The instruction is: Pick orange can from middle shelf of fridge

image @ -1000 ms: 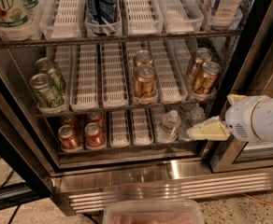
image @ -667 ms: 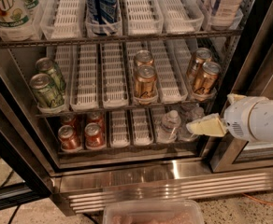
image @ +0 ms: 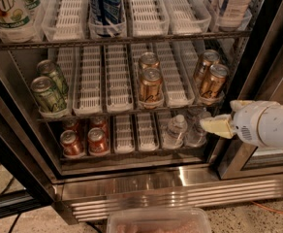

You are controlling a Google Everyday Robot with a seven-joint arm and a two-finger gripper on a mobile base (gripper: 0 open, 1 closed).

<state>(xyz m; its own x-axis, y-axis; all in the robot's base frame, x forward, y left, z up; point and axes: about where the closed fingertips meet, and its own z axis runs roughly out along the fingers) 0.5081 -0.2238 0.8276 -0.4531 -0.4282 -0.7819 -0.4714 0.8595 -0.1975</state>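
Note:
Four copper-orange cans stand on the middle shelf [image: 132, 111] of the fridge [image: 146, 186]. Two are in a centre lane, the front orange can [image: 151, 87] with another [image: 149, 61] behind it. Two more are in the right lane, one in front [image: 213, 81] and one behind [image: 205, 62]. My gripper [image: 214, 126], pale yellow on a white wrist, comes in from the right. It sits at the shelf's right end, just below the right pair of cans and level with the lower shelf, holding nothing that I can see.
Green cans [image: 48, 95] stand at the left of the middle shelf. Red cans [image: 83, 142] and clear bottles [image: 174, 130] are on the lower shelf. Large bottles [image: 105, 4] fill part of the top shelf. The dark door frame [image: 258, 76] is close at right. A plastic tub [image: 158, 221] is at the bottom.
My gripper has moved slightly and stays at the right end of the shelves. The cans have not moved.

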